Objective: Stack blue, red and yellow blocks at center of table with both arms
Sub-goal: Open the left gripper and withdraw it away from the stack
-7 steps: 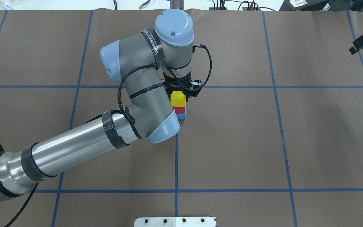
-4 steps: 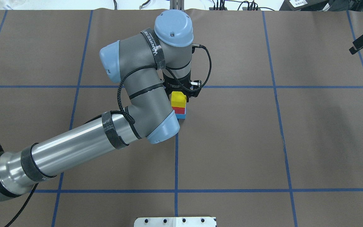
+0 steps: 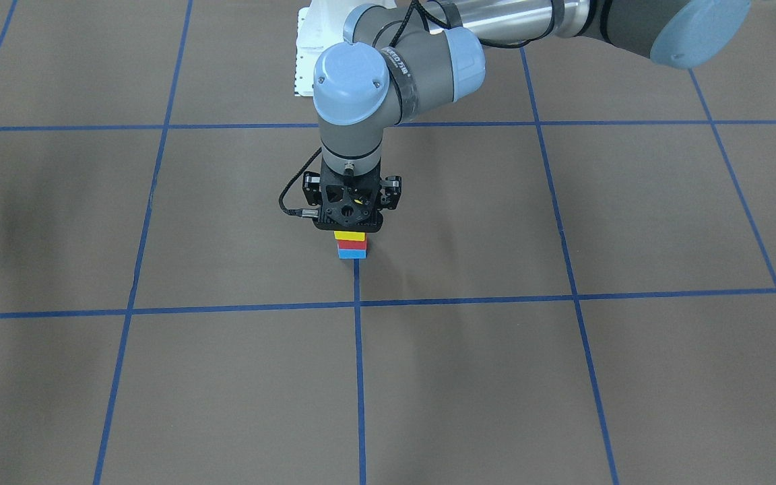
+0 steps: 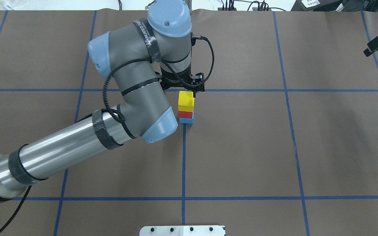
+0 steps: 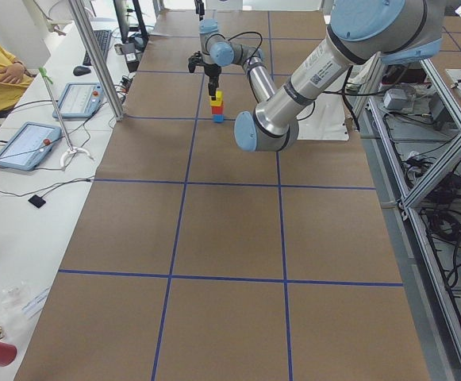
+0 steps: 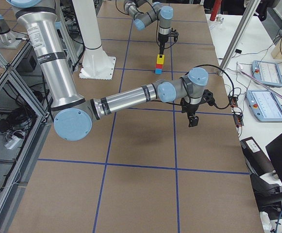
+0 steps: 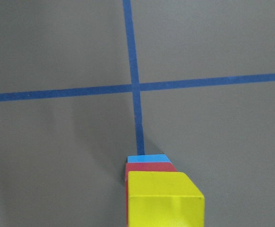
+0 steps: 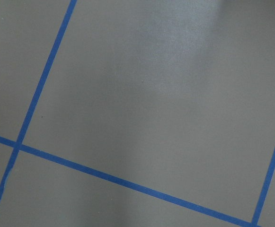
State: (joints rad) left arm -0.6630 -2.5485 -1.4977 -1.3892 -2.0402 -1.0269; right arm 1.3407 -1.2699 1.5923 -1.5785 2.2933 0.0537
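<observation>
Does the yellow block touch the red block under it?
Touching. The front-facing view shows the yellow block resting directly on the red block, with no gap between them.

yellow block | red block | blue block | table: brown, blue tape grid

Printed in white along the black fabric strap round the left arm's grey wrist joint: roughly "WANDEED", further characters too small to make out. Nothing else readable.
</observation>
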